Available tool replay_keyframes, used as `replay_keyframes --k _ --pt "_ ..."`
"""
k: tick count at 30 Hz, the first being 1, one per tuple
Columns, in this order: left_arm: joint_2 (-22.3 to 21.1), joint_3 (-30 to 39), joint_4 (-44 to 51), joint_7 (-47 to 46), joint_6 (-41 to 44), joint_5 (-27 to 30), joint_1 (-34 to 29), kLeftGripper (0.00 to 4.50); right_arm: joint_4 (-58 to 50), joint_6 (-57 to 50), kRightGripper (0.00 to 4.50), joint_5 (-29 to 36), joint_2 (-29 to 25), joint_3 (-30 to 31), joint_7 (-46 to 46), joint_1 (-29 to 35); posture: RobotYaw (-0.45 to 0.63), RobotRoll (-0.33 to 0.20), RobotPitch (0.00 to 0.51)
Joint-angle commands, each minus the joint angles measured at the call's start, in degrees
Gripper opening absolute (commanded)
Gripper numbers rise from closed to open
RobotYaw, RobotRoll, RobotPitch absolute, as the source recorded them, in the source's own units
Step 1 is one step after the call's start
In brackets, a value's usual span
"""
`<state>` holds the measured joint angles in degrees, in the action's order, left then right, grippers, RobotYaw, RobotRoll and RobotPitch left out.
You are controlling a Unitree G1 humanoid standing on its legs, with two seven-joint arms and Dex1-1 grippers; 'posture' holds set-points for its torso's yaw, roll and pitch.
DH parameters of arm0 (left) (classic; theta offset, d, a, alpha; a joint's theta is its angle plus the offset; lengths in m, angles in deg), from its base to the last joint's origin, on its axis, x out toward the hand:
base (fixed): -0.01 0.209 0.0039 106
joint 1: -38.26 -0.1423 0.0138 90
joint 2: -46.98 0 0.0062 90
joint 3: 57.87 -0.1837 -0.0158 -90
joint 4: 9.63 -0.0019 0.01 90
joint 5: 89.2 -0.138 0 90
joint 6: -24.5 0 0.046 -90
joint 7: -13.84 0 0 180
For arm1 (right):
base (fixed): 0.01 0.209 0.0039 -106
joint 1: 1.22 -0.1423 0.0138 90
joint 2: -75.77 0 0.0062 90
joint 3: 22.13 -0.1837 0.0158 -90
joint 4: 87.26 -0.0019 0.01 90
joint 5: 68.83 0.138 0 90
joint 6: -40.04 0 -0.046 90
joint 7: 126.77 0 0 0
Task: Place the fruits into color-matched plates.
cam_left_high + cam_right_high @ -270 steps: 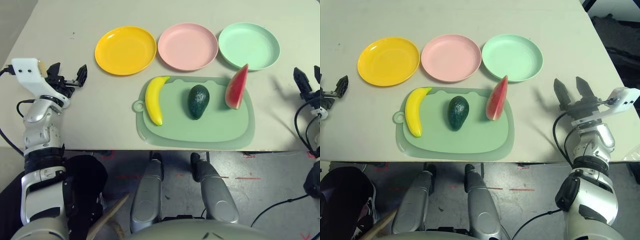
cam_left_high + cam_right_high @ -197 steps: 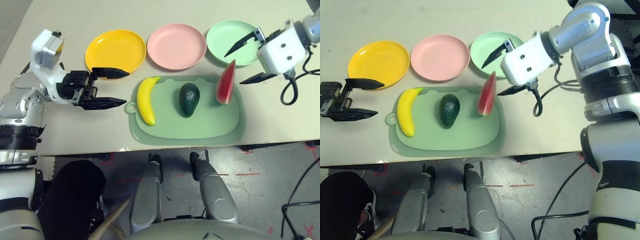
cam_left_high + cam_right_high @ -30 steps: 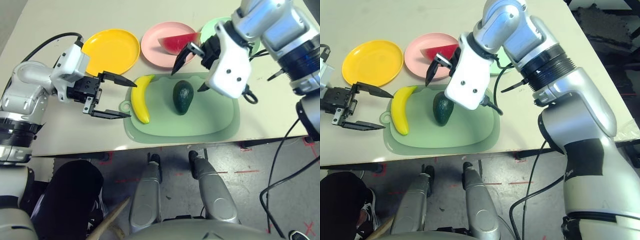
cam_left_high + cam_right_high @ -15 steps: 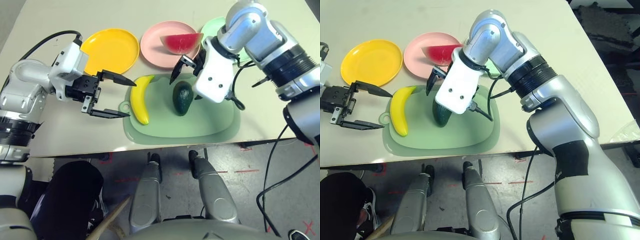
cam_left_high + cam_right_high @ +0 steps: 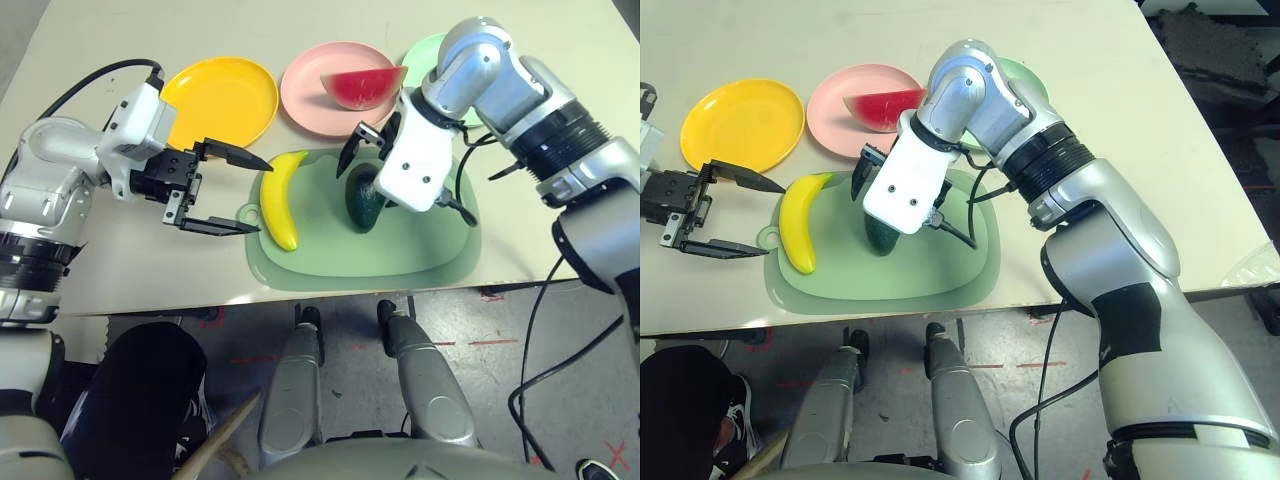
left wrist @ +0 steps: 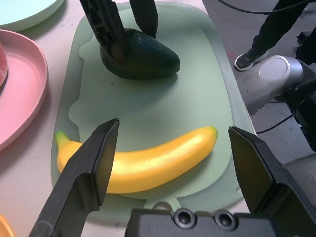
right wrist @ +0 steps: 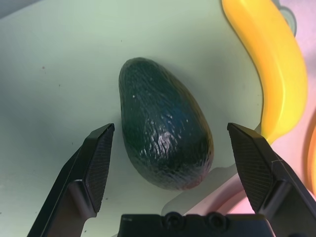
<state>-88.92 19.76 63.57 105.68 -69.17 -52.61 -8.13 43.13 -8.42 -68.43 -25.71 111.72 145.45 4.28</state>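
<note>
The pale off-white worktop (image 5: 150, 270) runs to a front edge nearest the robot. At the middle of that edge lies the oblong pale green board (image 5: 400, 250) with a ring-shaped tab at its left end. Beyond the board, a row of round shallow plates: the matte yellow plate (image 5: 220, 100) towards the worktop's left edge, the matte pink plate (image 5: 318, 110) beside it, and the mint green plate (image 5: 1025, 75) to the right, partly hidden by the right arm.

The left gripper (image 5: 245, 193), black-fingered, is wide open and empty, its tips near the board's left edge. The right gripper (image 7: 170, 131), also black-fingered, is wide open above the board, its fingers on either side of the avocado, gripping nothing.

The curved yellow banana (image 5: 279, 205) lies along the board's left edge. The red watermelon wedge (image 5: 360, 88) with green rind lies on the pink plate. The dark green pear-shaped avocado (image 7: 163, 128) rests on the board, near its centre.
</note>
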Motion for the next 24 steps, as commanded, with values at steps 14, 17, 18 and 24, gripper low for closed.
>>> replay_keyframes --k 14,17,18,24 --pt "-0.7 -0.5 0.3 0.7 -0.5 -0.6 -0.3 4.5 1.1 -0.1 4.35 -2.8 1.5 -2.4 0.3 2.4 -0.07 0.0 0.391" --pt "-0.7 -0.4 0.4 0.7 -0.6 -0.6 -0.4 4.5 0.8 -1.0 3.76 -2.8 1.4 -2.5 0.3 2.6 -0.07 0.0 0.391" --pt "-0.7 -0.4 0.4 0.7 -0.6 -0.6 -0.4 4.5 0.6 -1.2 3.4 -2.8 1.3 -2.5 0.3 2.7 -0.07 0.0 0.391" --pt "-0.8 -0.5 0.4 0.7 -0.7 -0.8 -0.5 4.5 0.1 -2.0 2.95 -2.7 1.1 -2.6 0.3 2.8 -0.07 0.0 0.387"
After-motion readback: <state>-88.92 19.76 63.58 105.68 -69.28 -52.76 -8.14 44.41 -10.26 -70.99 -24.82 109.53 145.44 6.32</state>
